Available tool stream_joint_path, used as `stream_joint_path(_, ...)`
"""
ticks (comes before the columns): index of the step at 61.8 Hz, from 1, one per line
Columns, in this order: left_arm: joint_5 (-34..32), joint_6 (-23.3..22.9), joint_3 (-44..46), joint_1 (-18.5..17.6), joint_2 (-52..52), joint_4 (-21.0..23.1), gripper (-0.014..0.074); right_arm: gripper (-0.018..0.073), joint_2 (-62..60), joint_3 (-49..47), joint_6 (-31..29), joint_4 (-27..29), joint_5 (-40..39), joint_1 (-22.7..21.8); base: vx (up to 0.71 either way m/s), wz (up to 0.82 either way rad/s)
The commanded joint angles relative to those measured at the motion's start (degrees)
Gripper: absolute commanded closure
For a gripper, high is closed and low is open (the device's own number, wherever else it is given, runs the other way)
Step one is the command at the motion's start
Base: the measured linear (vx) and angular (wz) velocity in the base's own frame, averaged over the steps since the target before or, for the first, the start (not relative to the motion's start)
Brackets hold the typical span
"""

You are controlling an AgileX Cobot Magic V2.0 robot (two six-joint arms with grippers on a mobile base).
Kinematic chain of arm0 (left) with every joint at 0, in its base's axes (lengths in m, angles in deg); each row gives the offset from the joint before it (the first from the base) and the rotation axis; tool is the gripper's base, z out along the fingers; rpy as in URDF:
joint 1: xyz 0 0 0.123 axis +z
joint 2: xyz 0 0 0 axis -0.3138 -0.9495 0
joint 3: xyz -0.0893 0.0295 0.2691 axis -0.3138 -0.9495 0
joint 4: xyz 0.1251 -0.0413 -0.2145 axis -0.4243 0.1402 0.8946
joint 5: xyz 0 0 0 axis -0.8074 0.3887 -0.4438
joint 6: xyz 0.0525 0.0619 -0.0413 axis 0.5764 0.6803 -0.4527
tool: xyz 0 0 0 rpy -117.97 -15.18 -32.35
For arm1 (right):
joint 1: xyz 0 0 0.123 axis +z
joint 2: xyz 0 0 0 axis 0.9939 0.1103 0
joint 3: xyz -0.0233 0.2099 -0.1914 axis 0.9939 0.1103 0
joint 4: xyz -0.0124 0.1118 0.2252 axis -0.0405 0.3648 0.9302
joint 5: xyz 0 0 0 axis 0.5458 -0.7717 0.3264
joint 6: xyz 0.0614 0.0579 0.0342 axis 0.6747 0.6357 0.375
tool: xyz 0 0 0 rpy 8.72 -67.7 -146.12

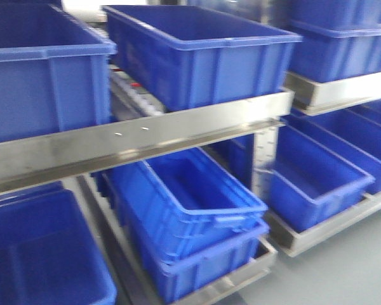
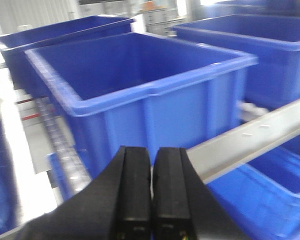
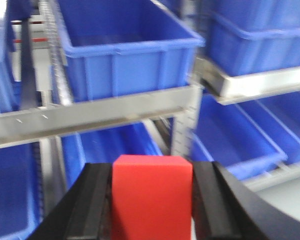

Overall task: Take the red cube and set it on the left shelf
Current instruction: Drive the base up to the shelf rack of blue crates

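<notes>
The red cube (image 3: 151, 197) fills the bottom of the right wrist view, clamped between the two black fingers of my right gripper (image 3: 152, 172), which is shut on it. It hangs in the air in front of the left shelf (image 3: 97, 116), below the steel front rail. In the left wrist view my left gripper (image 2: 151, 155) is shut with nothing between its fingers, close to a deep blue crate (image 2: 140, 85) on the upper tier. The front view shows the left shelf (image 1: 140, 136) with its steel rail and blue crates; neither gripper appears there.
Blue crates crowd every tier: an upper crate (image 1: 197, 54), one at far left (image 1: 41, 70), stacked lower crates (image 1: 190, 216). A second rack (image 1: 336, 92) with crates stands to the right. A steel upright (image 1: 263, 159) separates them. Grey floor (image 1: 349, 273) lies lower right.
</notes>
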Motion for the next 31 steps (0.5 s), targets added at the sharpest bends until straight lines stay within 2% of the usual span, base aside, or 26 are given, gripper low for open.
stream_joint_path(1, -5.22, 0.03, -1.26, -0.31, -0.26, 0.27, 0.0491, 0.0502, 0.4, -1.74, -0.12, -0.82, -4.82, 0.04, 0.39, 0.59)
stream_joint_path(31, -5.22, 0.03, -1.26, -0.31, -0.26, 0.27, 0.0491, 0.0502, 0.4, -1.74, -0.12, -0.82, -4.82, 0.04, 0.31, 0.6)
